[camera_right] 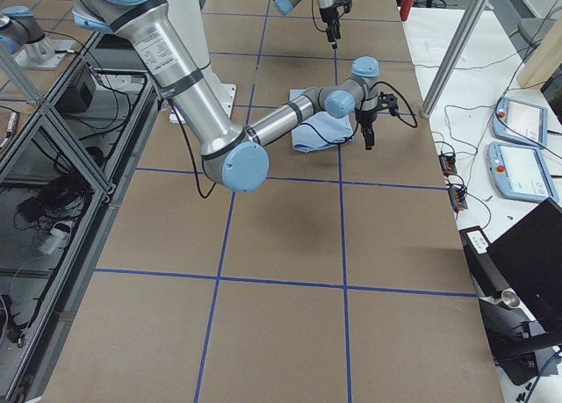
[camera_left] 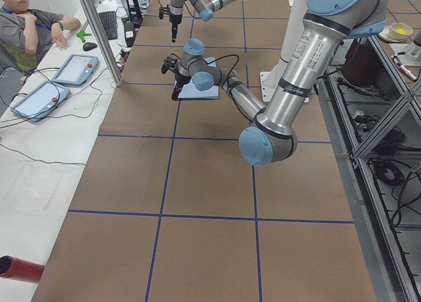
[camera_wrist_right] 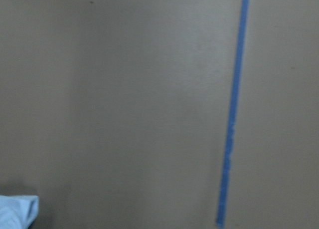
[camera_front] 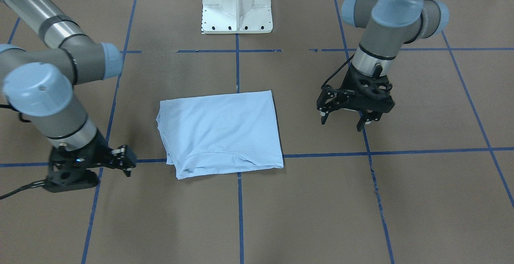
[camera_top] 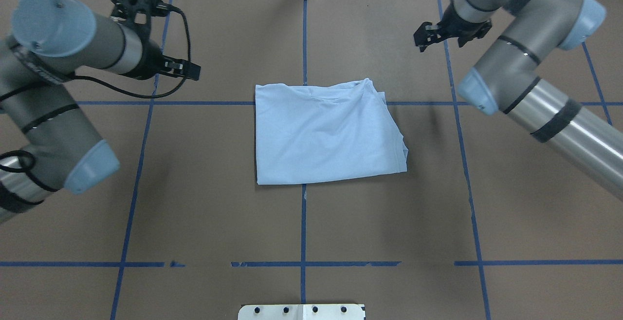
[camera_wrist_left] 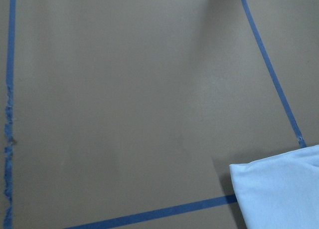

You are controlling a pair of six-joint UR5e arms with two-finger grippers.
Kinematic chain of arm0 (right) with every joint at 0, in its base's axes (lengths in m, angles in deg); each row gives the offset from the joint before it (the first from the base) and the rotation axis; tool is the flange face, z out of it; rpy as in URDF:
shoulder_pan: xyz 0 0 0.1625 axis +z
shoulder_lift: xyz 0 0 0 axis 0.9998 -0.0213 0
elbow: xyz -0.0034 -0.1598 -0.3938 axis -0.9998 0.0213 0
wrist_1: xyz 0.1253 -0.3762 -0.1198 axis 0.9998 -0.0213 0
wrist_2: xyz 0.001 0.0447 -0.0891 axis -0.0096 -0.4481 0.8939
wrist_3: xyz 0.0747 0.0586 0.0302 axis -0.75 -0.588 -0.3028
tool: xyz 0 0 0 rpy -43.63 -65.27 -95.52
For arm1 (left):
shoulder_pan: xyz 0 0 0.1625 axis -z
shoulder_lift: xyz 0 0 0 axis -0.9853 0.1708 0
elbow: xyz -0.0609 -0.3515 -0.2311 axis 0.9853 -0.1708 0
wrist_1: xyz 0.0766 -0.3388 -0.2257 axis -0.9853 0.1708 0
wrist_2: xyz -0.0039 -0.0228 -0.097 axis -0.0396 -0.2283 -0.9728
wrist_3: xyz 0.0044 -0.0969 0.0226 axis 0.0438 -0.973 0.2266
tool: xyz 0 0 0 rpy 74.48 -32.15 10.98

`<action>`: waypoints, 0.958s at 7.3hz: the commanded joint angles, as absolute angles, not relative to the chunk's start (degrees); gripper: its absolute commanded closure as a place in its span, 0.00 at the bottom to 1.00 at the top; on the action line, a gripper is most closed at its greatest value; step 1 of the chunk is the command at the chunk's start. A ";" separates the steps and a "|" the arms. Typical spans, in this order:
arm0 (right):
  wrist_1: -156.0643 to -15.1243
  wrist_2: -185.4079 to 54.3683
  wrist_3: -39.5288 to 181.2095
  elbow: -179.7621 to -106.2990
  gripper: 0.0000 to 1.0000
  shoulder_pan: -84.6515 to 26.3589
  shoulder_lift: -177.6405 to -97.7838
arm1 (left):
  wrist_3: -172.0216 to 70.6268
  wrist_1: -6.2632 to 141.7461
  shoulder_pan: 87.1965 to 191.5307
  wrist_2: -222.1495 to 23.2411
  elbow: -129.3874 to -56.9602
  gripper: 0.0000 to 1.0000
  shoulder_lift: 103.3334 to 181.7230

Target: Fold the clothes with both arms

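The black left fingers (camera_front: 323, 113) are spread wide, nothing held or touched; the right fingers (camera_top: 421, 39) are likewise released. The soft light blue T-shirt (camera_top: 326, 132), folded rectangular, is laid at the centre of the brown, blue-taped surface (camera_top: 219, 203).

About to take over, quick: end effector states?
Left end effector: open, holding nothing.
Right end effector: open, holding nothing.

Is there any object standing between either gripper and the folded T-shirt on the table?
Nothing visible does. Only bare brown table with blue tape lines lies between the left gripper and the T-shirt, and the same holds for the right gripper. Neither gripper touches the cloth.
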State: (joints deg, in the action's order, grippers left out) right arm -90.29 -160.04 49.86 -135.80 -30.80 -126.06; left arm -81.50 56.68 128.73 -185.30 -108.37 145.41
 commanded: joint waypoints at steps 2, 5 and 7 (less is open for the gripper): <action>-97.70 -171.04 75.93 -146.00 0.00 -14.13 -141.51 | -58.81 53.15 144.18 -195.39 -120.31 0.00 127.99; -99.38 -176.18 87.95 -147.24 0.00 -0.65 -153.30 | -33.28 51.05 163.61 -202.01 -115.35 0.00 119.35; -94.73 -175.30 88.22 -147.16 0.00 0.43 -164.45 | -33.33 51.13 166.46 -205.51 -106.31 0.00 116.78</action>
